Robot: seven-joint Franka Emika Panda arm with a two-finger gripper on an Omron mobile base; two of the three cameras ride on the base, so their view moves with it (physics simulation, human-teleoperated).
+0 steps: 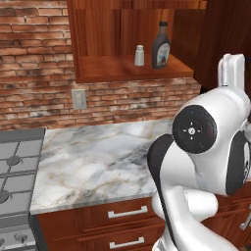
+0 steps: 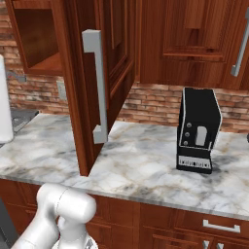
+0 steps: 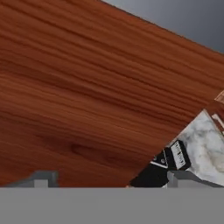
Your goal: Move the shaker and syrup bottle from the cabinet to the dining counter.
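You face the cabinet (image 1: 132, 68), its door (image 2: 92, 87) swung open over the marble countertop (image 1: 93, 162); on its shelf the syrup bottle (image 1: 161, 46) stands just right of the shorter shaker (image 1: 139, 55), apart, both upright. The gripper (image 3: 111, 181) points at a wood panel close ahead, fingers spread wide and empty. The step in hand is likely the first reach; next you should raise the hand toward the shelf and clear the door edge.
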